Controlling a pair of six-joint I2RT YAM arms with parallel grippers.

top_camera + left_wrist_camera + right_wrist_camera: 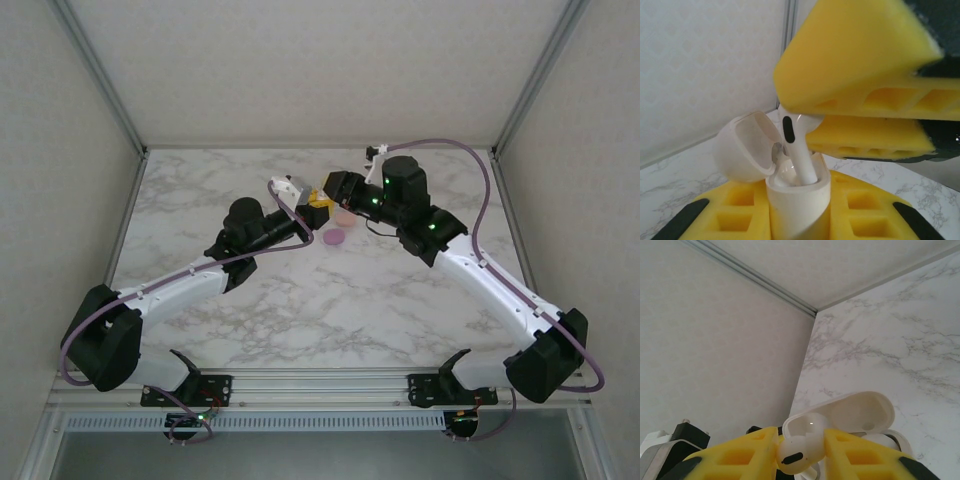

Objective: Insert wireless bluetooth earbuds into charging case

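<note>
Setting: marble-patterned table (300,300), pale walls on three sides, both arms reaching in to meet just above the middle of the overhead frame.
Left gripper (797,215): closed round the body of the white charging case (797,202), one yellow finger (735,212) on each side of it, at the bottom of the left wrist frame.
Charging case: held roughly upright, its lid (745,152) swung open and hanging back towards the left of that frame.
Right gripper (800,454): narrowed to a slim gap and pinching the rounded head of a white earbud (797,452). From the left wrist camera its two yellow fingers (860,55) come in from the upper right.
Earbud: centre of the left wrist frame, stem pointing down into the open mouth of the case, head above the rim and pressed between the right arm's fingers. How deep the stem sits in its well I cannot tell.
Right wrist frame: open lid just behind the pinched bud, lower centre.
On the table: a small purple rounded piece (335,237) lying just below the grippers in the overhead frame, a peach one (345,215) beside it, closer to the right arm.
</note>
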